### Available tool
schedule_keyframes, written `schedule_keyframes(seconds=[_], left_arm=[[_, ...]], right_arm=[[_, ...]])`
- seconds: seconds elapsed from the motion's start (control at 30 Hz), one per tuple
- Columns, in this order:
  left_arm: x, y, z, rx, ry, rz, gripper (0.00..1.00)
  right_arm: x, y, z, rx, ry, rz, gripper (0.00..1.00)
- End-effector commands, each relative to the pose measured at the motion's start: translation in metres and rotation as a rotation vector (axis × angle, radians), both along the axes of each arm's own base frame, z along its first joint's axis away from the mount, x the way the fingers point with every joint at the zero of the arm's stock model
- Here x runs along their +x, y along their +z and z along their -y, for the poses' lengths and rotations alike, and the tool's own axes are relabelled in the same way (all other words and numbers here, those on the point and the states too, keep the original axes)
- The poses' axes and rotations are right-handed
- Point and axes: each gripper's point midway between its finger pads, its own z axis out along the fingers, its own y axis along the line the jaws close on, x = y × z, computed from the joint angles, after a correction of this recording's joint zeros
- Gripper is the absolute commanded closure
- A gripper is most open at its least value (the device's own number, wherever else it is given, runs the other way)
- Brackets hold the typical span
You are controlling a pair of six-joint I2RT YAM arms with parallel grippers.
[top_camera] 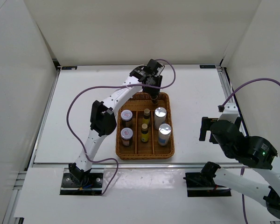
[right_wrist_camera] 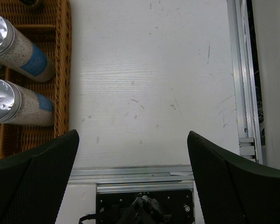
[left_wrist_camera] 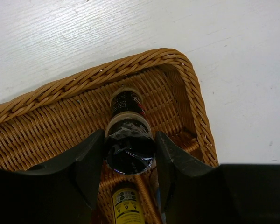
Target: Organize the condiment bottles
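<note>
My left gripper (top_camera: 154,97) reaches over the far end of the brown wicker basket (top_camera: 144,156). In the left wrist view my left gripper (left_wrist_camera: 129,137) is shut on a dark black-capped jar (left_wrist_camera: 130,149) held upright at the basket's far end. Its body shows just beyond the cap. A yellow-labelled amber bottle (left_wrist_camera: 127,205) is nearer. The basket holds two red-labelled silver-lidded jars (top_camera: 126,115), two amber bottles (top_camera: 146,113) and two silvery-white cylinders (top_camera: 160,116). My right gripper (top_camera: 205,129) is open and empty over the table, right of the basket.
The basket's woven rim (left_wrist_camera: 84,77) curves round the far corner, and a divider runs below the held jar. In the right wrist view the basket wall (right_wrist_camera: 63,70) and both cylinders (right_wrist_camera: 18,51) are at the left. A metal rail (right_wrist_camera: 245,93) borders the table's right edge.
</note>
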Motion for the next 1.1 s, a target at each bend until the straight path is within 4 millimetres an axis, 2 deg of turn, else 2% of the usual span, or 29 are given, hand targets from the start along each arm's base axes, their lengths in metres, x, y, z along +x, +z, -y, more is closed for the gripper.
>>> schedule_keyframes(seconds=[0.0, 0.07, 0.13, 0.17, 0.33, 0.37, 0.4, 0.47, 0.5, 0.57, 0.6, 0.67, 0.7, 0.8, 0.83, 0.9, 0.93, 0.97, 1.0, 1.03, 1.07], left_arm=[[0.007, 0.027, 0.005, -0.041, 0.008, 0.064, 0.89], [0.003, 0.015, 0.011, -0.033, -0.007, 0.043, 0.89], [0.003, 0.015, 0.012, -0.038, 0.000, 0.040, 0.89], [0.003, 0.009, 0.012, -0.031, 0.000, 0.032, 0.88], [0.002, 0.003, 0.014, -0.031, -0.007, 0.019, 0.79], [0.003, 0.007, 0.014, -0.037, -0.007, 0.026, 0.76], [0.003, 0.007, 0.014, -0.037, -0.007, 0.026, 0.64], [0.003, 0.007, 0.014, -0.037, -0.007, 0.026, 0.52], [0.003, 0.007, 0.014, -0.037, -0.007, 0.026, 0.38], [0.003, 0.014, 0.014, -0.045, -0.007, 0.036, 0.25], [0.004, 0.022, 0.014, -0.051, -0.015, 0.053, 0.20], [0.005, 0.033, 0.014, -0.061, -0.010, 0.076, 0.04], [0.007, 0.047, 0.012, -0.068, -0.012, 0.106, 0.00], [0.008, 0.081, 0.005, -0.085, 0.004, 0.173, 0.00], [0.006, 0.109, -0.001, -0.107, 0.019, 0.220, 0.00], [0.004, 0.127, -0.020, -0.071, 0.066, 0.270, 0.00], [0.002, 0.160, -0.043, -0.077, 0.117, 0.330, 0.00], [-0.002, 0.154, -0.056, -0.048, 0.134, 0.314, 0.00], [-0.006, 0.158, -0.069, -0.050, 0.168, 0.309, 0.00], [-0.011, 0.181, -0.096, -0.075, 0.213, 0.332, 0.00], [-0.014, 0.179, -0.111, -0.068, 0.239, 0.319, 0.00]], right_arm=[[0.003, 0.005, -0.002, 0.023, -0.003, 0.027, 0.00], [0.003, 0.005, -0.002, 0.023, -0.003, 0.027, 0.00], [0.003, 0.005, -0.002, 0.023, -0.003, 0.027, 0.00], [0.003, 0.005, -0.002, 0.023, -0.003, 0.027, 0.00], [0.003, 0.005, -0.002, 0.023, -0.003, 0.027, 0.00], [0.003, 0.005, -0.002, 0.023, -0.003, 0.027, 0.00], [0.003, 0.005, -0.002, 0.023, -0.003, 0.027, 0.00], [0.003, 0.005, -0.002, 0.023, -0.003, 0.027, 0.00], [0.003, 0.005, -0.002, 0.023, -0.003, 0.027, 0.00], [0.003, 0.005, -0.002, 0.023, -0.003, 0.027, 0.00], [0.003, 0.005, -0.002, 0.023, -0.003, 0.027, 0.00], [0.002, 0.004, -0.003, 0.027, 0.003, 0.022, 0.00], [0.002, 0.004, -0.003, 0.027, 0.003, 0.022, 0.00], [0.002, 0.004, -0.003, 0.027, 0.003, 0.022, 0.00], [0.002, 0.004, -0.003, 0.027, 0.003, 0.022, 0.00], [0.002, 0.004, -0.003, 0.027, 0.003, 0.022, 0.00], [0.002, 0.004, -0.003, 0.027, 0.003, 0.022, 0.00], [0.002, 0.004, -0.003, 0.027, 0.003, 0.022, 0.00], [0.002, 0.004, -0.003, 0.027, 0.003, 0.022, 0.00], [0.002, 0.004, -0.003, 0.027, 0.003, 0.022, 0.00], [0.002, 0.004, -0.003, 0.027, 0.003, 0.022, 0.00]])
